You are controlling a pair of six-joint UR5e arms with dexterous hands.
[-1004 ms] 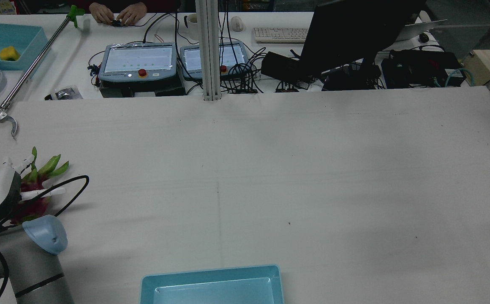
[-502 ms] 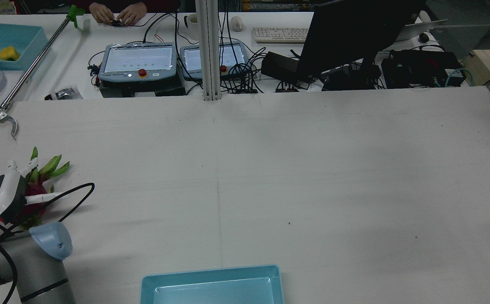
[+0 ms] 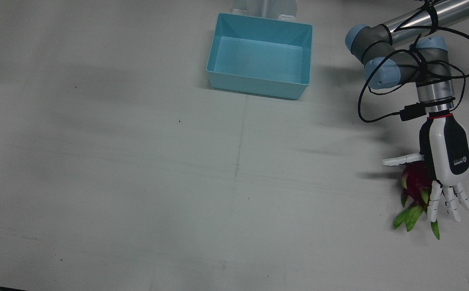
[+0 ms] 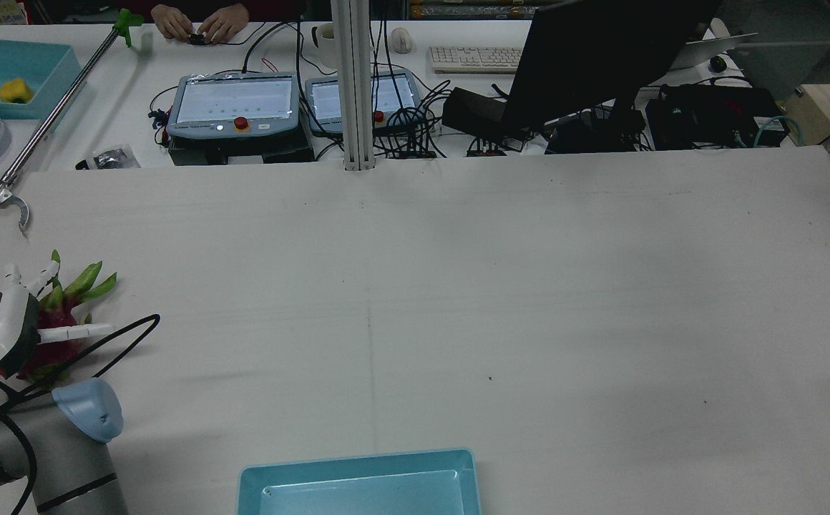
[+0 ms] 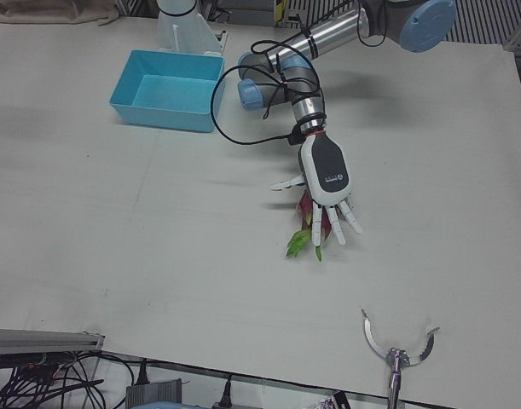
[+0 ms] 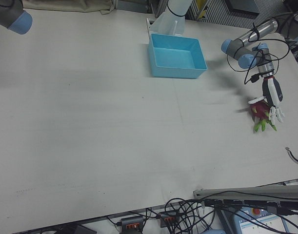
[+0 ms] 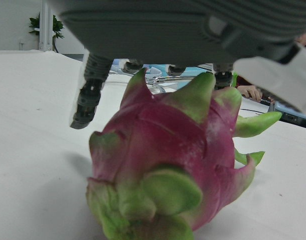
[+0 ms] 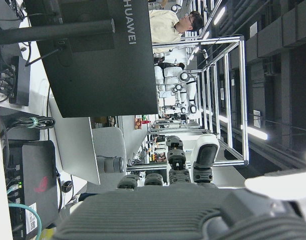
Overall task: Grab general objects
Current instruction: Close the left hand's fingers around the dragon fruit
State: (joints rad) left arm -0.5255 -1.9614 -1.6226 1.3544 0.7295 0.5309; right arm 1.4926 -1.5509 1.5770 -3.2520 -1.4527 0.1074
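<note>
A pink dragon fruit (image 3: 414, 178) with green leaf tips lies on the white table at my left side. It also shows in the rear view (image 4: 57, 311), the left-front view (image 5: 304, 209), the right-front view (image 6: 258, 113) and, close up, the left hand view (image 7: 173, 145). My left hand (image 3: 446, 161) hovers right over it, open, with fingers (image 7: 87, 95) spread past the fruit and the thumb out to the side. I cannot tell if it touches the fruit. My right hand (image 8: 178, 210) shows only in its own view, empty, facing the monitor.
A light blue bin (image 3: 258, 87) stands empty near the pedestals, at the table's middle. A long reach-grabber tool (image 4: 7, 197) lies at the far edge beyond the fruit. Teach pendants, cables and a monitor (image 4: 601, 57) sit behind the table.
My left hand has shifted slightly over the dragon fruit and its arm has edged to the right. The fruit has not moved.
</note>
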